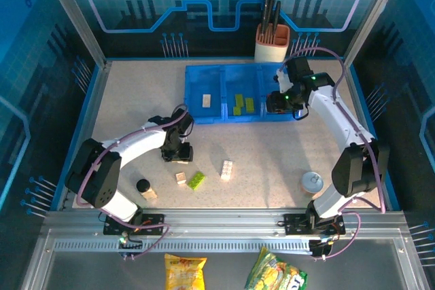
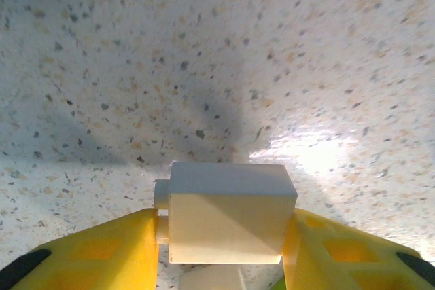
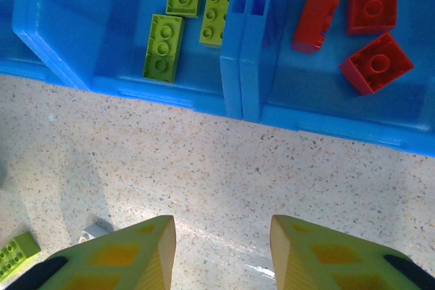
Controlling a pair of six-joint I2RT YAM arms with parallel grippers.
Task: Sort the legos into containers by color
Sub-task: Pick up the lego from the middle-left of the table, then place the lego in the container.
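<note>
The left tool [image 2: 221, 257] is clamping a cream-white brick [image 2: 231, 212] between its yellow fingers, over the speckled counter [image 2: 204, 66] and well in front of the blue tray [image 1: 204, 119]. The right tool [image 3: 221, 249] is hovering just before the tray's near wall, with its jaws partly parted and gripping nothing. Inside the tray, green bricks [image 3: 163, 45] are lying in the middle compartment, red bricks [image 3: 374, 62] in the right one and a cream brick [image 1: 206, 100] in the left. Three more are sitting on the counter in front of the tray: two loose cream bricks [image 1: 226, 169] and a loose green brick [image 1: 196, 180].
</note>
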